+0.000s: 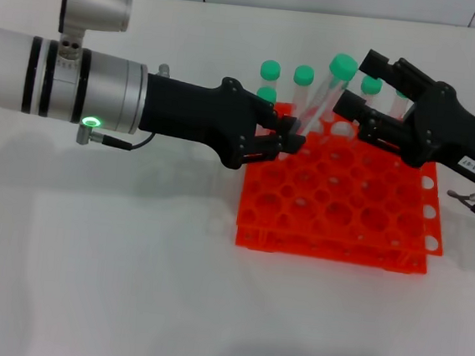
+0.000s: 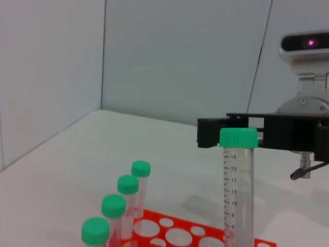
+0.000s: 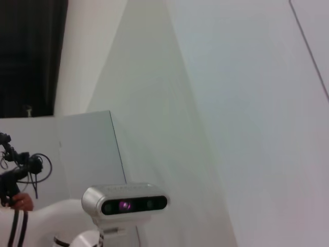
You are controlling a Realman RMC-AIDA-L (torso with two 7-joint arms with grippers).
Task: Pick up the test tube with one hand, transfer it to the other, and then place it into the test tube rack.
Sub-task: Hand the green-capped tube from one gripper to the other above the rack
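Centrally, the test tube [image 1: 324,95] with its green cap is held tilted above the back-left part of the orange-red test tube rack [image 1: 336,206], which is set on the white tabletop [image 1: 109,283]. Its lower end is clamped between the fingers of the left end effector [image 1: 288,137], reached in from the left on the silver-white forearm. The right end effector [image 1: 360,89] is positioned at the capped top with its fingers spread apart just short of the tube, while other green-capped tubes [image 1: 286,73] are seen standing along the rack's far edge.
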